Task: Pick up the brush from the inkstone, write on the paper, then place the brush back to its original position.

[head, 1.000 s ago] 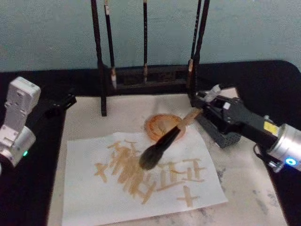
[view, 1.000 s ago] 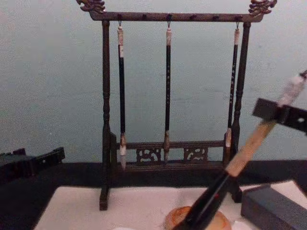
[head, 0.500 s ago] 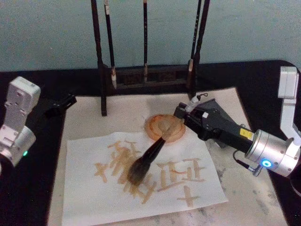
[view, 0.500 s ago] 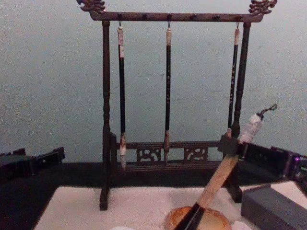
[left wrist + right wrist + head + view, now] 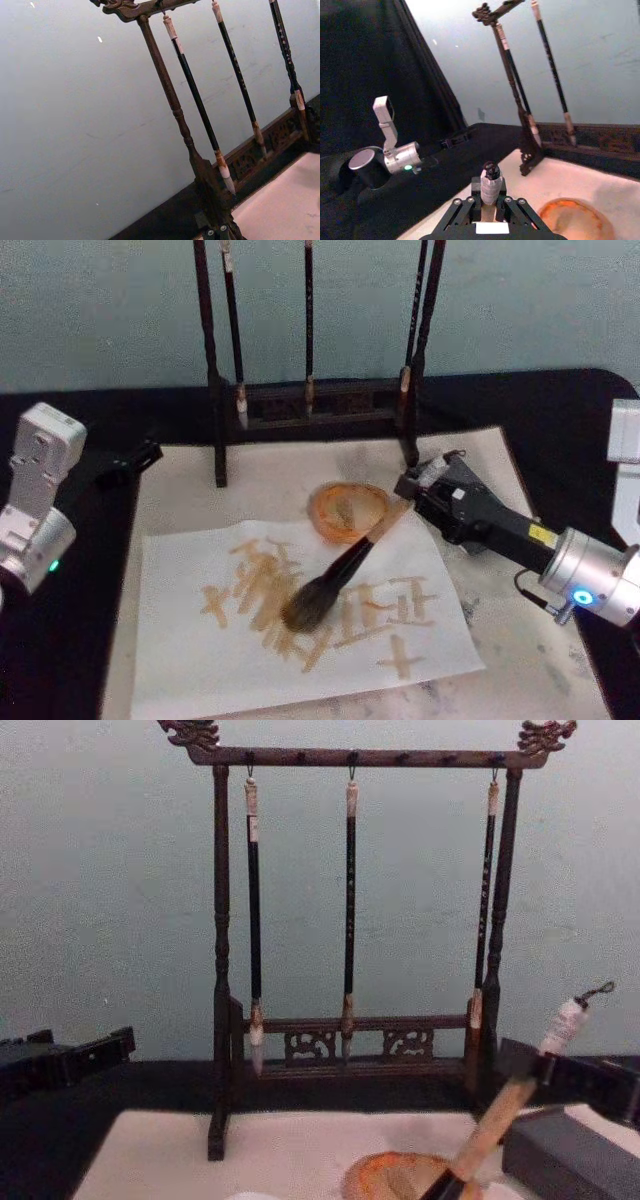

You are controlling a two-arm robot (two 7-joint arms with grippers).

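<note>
The right gripper (image 5: pixel 412 492) reaches in from the right side of the desk (image 5: pixel 560 410). Its jaws are clamped on the upper end of the brush (image 5: pixel 350 560), just below the white cap. The brush leans steeply, and its bushy bristles press on the paper (image 5: pixel 180 660) among the tan strokes already there. This looks like the writing step. To do it well, the hold needs to be firm so the handle cannot twist. The pressure should be light, so the bristles drag rather than splay or wrinkle the sheet. Each stroke should stay inside the paper's edges, and the handle should pass clear of the orange dish (image 5: pixel 322 502) just behind it and of the brush rack (image 5: pixel 220 390). The left gripper (image 5: pixel 125 462) is parked at the desk's left.
</note>
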